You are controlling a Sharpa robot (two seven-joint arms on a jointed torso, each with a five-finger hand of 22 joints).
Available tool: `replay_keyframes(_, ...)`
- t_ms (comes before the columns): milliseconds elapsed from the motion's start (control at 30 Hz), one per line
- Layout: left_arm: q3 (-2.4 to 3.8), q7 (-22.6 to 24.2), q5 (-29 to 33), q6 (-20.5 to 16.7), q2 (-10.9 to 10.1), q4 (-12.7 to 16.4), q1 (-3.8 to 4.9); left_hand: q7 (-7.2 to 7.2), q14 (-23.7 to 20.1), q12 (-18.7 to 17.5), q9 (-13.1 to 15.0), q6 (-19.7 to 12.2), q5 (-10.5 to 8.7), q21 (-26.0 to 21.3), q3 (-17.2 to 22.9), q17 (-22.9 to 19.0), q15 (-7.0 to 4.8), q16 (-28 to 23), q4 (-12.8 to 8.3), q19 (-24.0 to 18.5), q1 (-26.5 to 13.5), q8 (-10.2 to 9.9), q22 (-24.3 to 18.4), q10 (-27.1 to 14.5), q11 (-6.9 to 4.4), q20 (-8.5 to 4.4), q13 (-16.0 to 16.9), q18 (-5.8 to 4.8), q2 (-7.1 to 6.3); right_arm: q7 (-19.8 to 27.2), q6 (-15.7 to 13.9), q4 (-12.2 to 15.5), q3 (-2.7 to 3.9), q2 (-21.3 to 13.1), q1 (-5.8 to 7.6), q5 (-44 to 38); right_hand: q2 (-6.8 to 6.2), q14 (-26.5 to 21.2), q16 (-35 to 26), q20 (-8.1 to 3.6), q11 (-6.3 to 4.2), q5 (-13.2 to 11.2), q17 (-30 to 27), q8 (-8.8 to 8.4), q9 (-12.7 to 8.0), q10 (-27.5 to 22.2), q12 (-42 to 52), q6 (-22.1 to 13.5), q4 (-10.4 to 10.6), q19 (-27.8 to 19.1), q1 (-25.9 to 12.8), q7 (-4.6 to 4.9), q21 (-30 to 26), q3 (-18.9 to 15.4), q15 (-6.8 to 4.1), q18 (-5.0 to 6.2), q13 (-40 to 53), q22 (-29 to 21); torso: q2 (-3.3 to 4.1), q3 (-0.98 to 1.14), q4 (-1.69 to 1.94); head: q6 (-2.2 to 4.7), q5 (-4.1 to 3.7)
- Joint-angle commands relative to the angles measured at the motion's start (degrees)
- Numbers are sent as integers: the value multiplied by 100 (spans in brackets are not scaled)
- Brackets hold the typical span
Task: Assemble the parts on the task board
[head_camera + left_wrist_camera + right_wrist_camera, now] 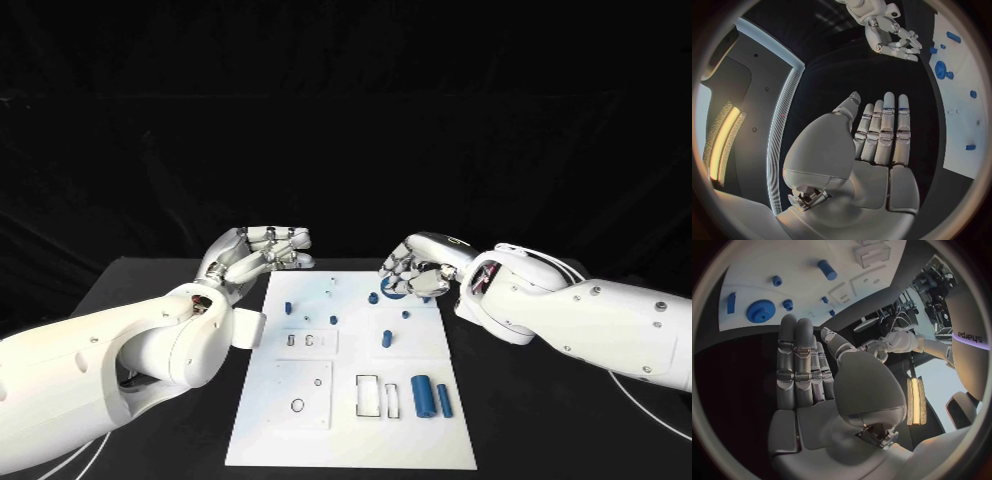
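blue cylinder (pixel 423 396) lengthwise on task board (pixel 274 440)

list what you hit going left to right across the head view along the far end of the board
left hand → task board, far edge → blue gear → right hand, its fingers hanging over the board's far right corner

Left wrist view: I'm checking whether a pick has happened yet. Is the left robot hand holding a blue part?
No. The left robot hand has its fingers stretched out straight with nothing in them, off the edge of the task board.
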Motion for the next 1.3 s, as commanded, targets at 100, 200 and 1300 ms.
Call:
replay_keyframes(100,40,-21,-88,89,-62,153,78,26,-27,-66,-9,17,-5,7,-9,18,27,-4,49,27,-58,-60,-13,2,28,6,-14,68,-41,-887,430,62,4,66,70,-1350,-114,300,1517,-18,6,-35,1478,-94,23,-292,118,-49,159,461,-50,-15,1536,28,-33,-199,208,1726,257,5,57,53,-7)
replay_keyframes(200,75,-24,-89,111,-101,233,113,29,-32,-78,-10,13,-5,5,-10,22,31,-5,55,24,-66,-69,-16,-5,32,8,-16,67,-42,-1064,440,75,5,119,106,-1564,-174,285,2620,-43,18,-30,2577,-108,70,-503,320,-89,286,655,-18,-23,3065,111,-24,-428,457,3553,322,11,74,72,-40)
replay_keyframes(1300,139,-25,65,237,-307,678,275,87,-162,-268,-14,-75,-3,-48,-29,68,95,-59,83,-49,-124,-207,-68,-184,105,49,-38,66,-52,-1508,709,-155,5,500,163,-2146,-333,288,3916,74,54,4,3831,-121,209,-866,684,-239,592,693,76,-20,4989,475,-9,-698,818,5947,600,-14,199,123,-127)
